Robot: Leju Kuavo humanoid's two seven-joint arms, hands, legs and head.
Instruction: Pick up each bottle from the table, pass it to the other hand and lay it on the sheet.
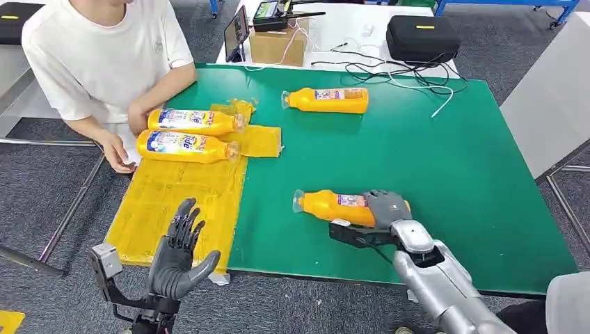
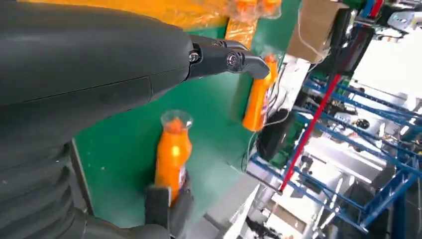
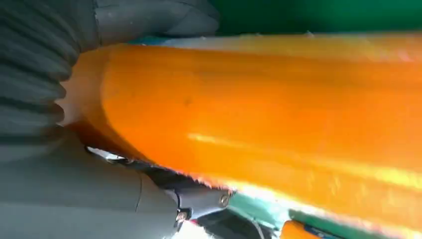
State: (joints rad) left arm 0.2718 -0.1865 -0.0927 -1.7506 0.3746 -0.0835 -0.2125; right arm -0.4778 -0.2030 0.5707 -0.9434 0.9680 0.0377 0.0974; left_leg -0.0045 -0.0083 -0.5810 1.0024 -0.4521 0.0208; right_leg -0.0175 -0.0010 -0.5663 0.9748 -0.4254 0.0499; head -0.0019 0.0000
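Observation:
My right hand [image 1: 379,209] grips an orange bottle [image 1: 332,205] by its base end, just above the green table [image 1: 431,160]; its clear cap points left. That bottle [image 3: 278,124] lies close across the right wrist view, and the left wrist view shows the bottle [image 2: 171,154] too. My left hand [image 1: 177,252] is raised over the near corner of the yellow sheet [image 1: 174,202], fingers spread and holding nothing. Two orange bottles [image 1: 186,133] lie side by side on the sheet's far end. Another orange bottle [image 1: 327,99] lies on the table further back.
A person in a white shirt [image 1: 104,49] sits at the table's far left, one hand [image 1: 118,154] by the sheet's edge. Behind the table stand a cardboard box [image 1: 278,43], a black case [image 1: 421,36] and loose cables [image 1: 396,69].

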